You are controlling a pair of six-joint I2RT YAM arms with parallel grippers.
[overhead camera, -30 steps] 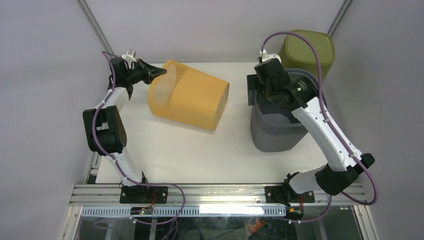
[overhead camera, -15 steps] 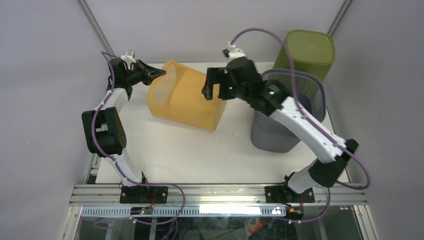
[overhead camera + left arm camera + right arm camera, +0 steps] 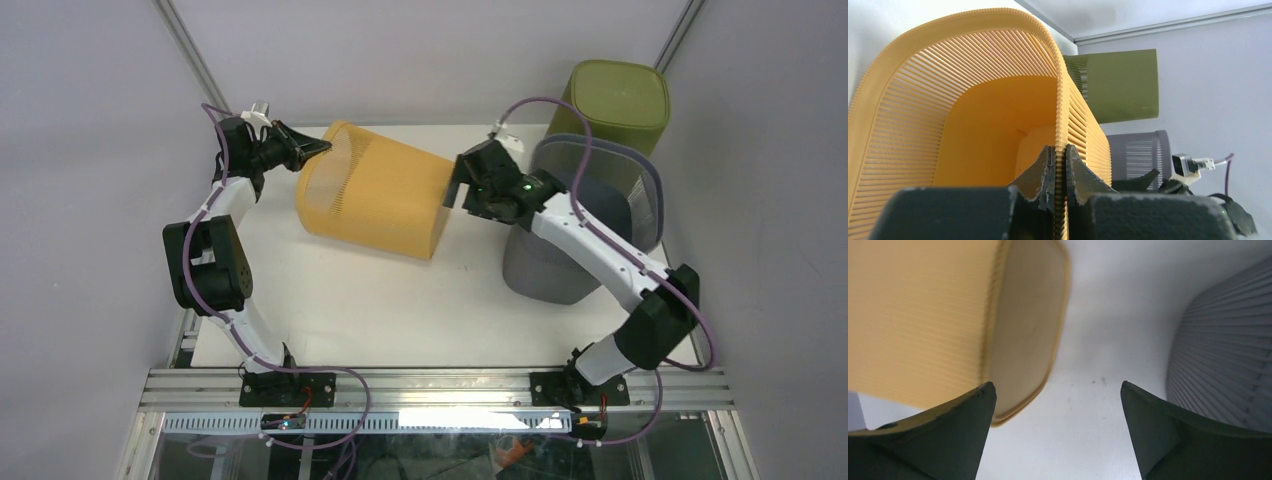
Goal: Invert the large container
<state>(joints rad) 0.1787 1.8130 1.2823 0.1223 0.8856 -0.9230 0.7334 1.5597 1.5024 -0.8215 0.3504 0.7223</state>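
The large yellow ribbed container (image 3: 375,200) lies on its side on the white table (image 3: 400,300), open mouth to the left and closed base to the right. My left gripper (image 3: 318,146) is shut on its rim at the upper left; in the left wrist view the fingers (image 3: 1058,148) pinch the rim edge of the container (image 3: 988,115). My right gripper (image 3: 455,190) is open and empty just off the base end. In the right wrist view its jaws (image 3: 1058,385) stand wide, with the yellow base (image 3: 1025,330) beside the left finger.
A grey ribbed container (image 3: 545,270) stands upright right of the yellow one, close to my right arm, and shows in the right wrist view (image 3: 1228,355). A green container (image 3: 615,95) stands at the back right corner. Walls close in on the left, back and right.
My right arm has swung left from above the grey container and come down to the yellow container's base end. The left gripper and the yellow container have held still.
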